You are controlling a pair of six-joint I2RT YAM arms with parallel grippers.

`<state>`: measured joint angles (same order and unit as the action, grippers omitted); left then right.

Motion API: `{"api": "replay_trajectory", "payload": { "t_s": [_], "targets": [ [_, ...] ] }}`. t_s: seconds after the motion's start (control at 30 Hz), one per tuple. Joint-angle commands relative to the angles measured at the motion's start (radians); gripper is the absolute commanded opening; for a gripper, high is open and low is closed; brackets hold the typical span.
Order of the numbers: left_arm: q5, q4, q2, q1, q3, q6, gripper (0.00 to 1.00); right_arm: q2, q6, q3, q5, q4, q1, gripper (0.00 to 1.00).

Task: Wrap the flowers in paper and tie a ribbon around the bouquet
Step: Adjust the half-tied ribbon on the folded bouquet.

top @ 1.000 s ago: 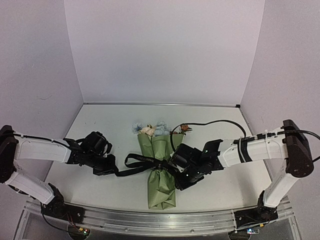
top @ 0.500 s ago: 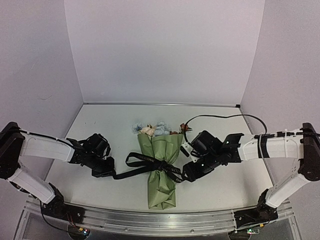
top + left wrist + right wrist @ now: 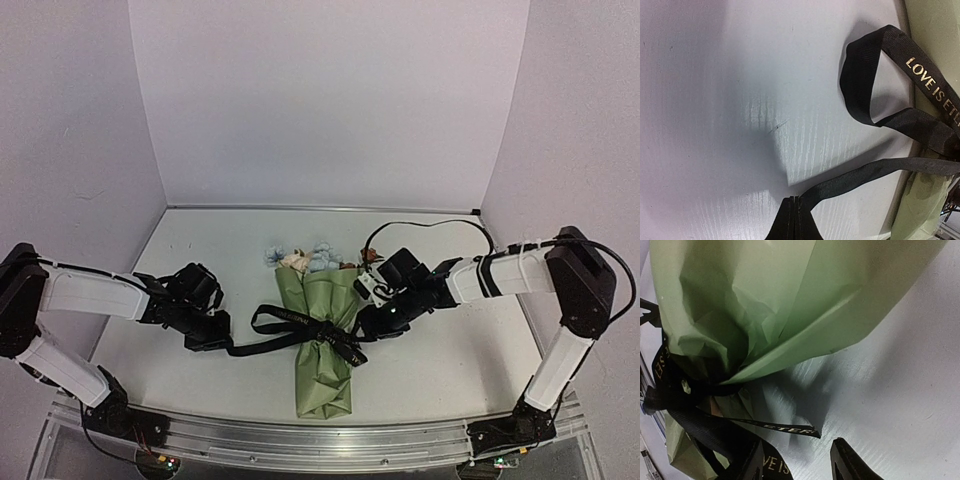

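Right arm's been swung back since a second ago, so the right gripper (image 3: 368, 322) is no longer buried over the tied middle of the bouquet (image 3: 322, 375). It's now parked just beside the bouquet's right edge. Its jaws have been let apart too: in the right wrist view both fingers (image 3: 847, 462) are seen spread, with nothing pinched between them. A loose tail of the ribbon (image 3: 300, 322) is left lying on the table (image 3: 200, 250) close by.

The left gripper (image 3: 222, 345) is barely shifted and is clamped tight on the other ribbon end. From the left wrist camera the black band is seen coming straight out of the closed tips and running off toward the green paper (image 3: 935, 45). A loop with gold lettering is flopped beside it.

The bouquet is laid flat mid-table, narrow end toward the arm bases. The flowers (image 3: 300, 258) are poked out of the wide end toward the back wall. The ribbon is cinched round its waist, where the paper is visibly bunched in. A black cable (image 3: 430, 224) is arched above the right arm.
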<state>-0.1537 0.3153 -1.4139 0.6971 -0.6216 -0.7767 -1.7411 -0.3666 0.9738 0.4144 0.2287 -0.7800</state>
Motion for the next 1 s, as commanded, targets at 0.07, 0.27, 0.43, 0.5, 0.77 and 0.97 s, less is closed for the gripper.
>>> {"api": "replay_trajectory", "payload": {
  "t_s": [0.07,0.27,0.43,0.5,0.77,0.97],
  "targets": [
    [0.01,0.016,0.006,-0.005,-0.024,0.021,0.0,-0.014,0.025,0.021,0.057,-0.031,-0.009,0.5],
    [0.007,0.016,0.007,-0.005,-0.028,0.022,0.0,-0.058,0.03,0.045,0.051,-0.03,-0.022,0.5],
    [-0.001,0.012,0.004,-0.005,-0.03,0.024,0.0,-0.082,0.066,0.057,0.026,-0.031,-0.022,0.5],
    [-0.002,0.013,0.004,-0.005,-0.03,0.027,0.0,-0.091,0.082,0.063,0.021,-0.033,-0.021,0.51],
    [-0.012,0.007,-0.008,-0.006,-0.038,0.03,0.0,-0.145,0.072,0.09,0.036,-0.087,-0.022,0.46],
    [-0.007,0.014,-0.008,-0.007,-0.044,0.036,0.0,-0.12,0.042,0.072,0.011,-0.086,-0.022,0.2]
  ]
}}
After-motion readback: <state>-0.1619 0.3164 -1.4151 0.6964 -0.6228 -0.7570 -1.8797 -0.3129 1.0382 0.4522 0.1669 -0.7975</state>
